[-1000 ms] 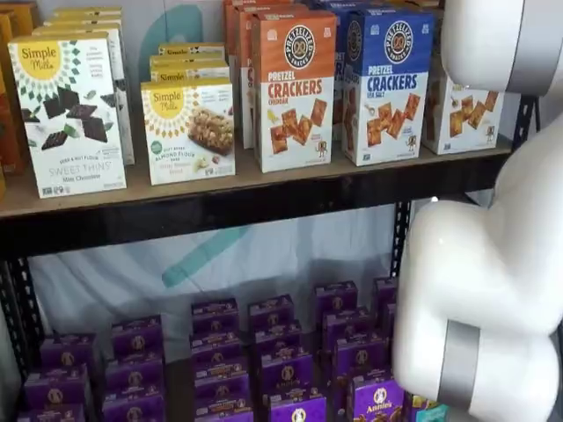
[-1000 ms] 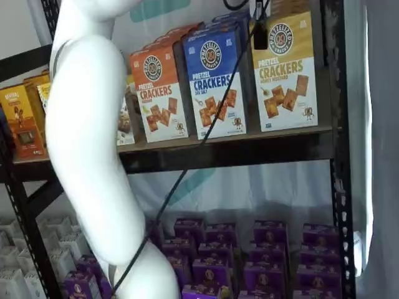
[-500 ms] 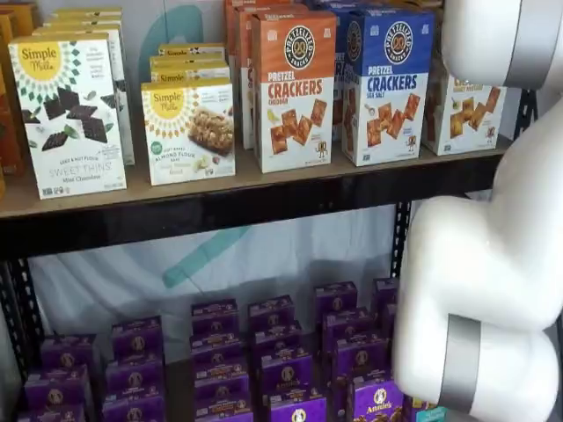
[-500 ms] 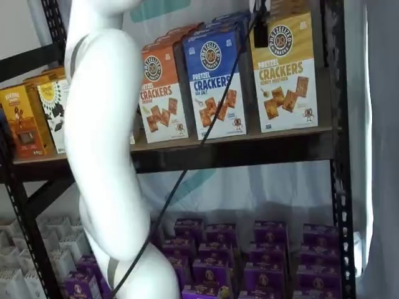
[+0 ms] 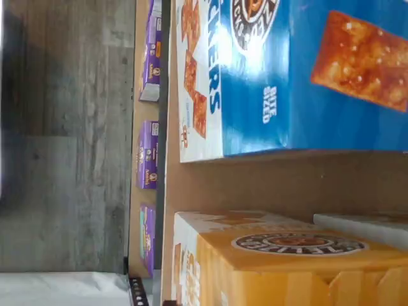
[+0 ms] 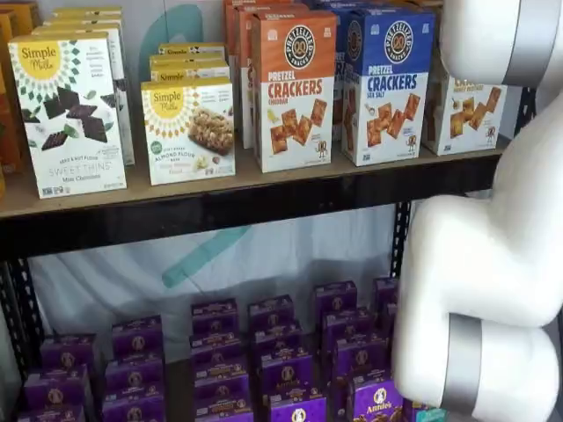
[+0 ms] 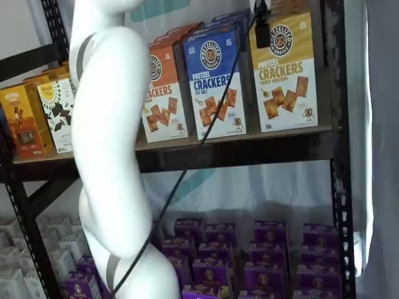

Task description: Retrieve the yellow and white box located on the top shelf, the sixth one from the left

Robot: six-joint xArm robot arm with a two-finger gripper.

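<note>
The yellow and white box [image 7: 285, 75] stands upright at the right end of the top shelf [image 7: 237, 151], beside the blue carton [image 7: 215, 81]. In a shelf view it [image 6: 462, 110] is half hidden behind my white arm. The wrist view shows its yellow top [image 5: 287, 261] close up, with the blue carton [image 5: 306, 70] beside it. My gripper [image 7: 261, 28] shows only as a black finger hanging from the view's upper edge with a cable, in front of the box's upper left corner. No gap or grip shows.
An orange carton [image 6: 295, 88] and white Simple Mills boxes [image 6: 187, 127] stand further left on the shelf [image 6: 246, 200]. Purple boxes [image 6: 281, 369] fill the lower level. A black upright [image 7: 336, 156] borders the shelf's right end. My white arm [image 7: 109, 156] fills the foreground.
My white arm has swung right in one shelf view, uncovering a Simple Mills box at the left. The black finger has stayed by the yellow box's top corner. No box has moved.
</note>
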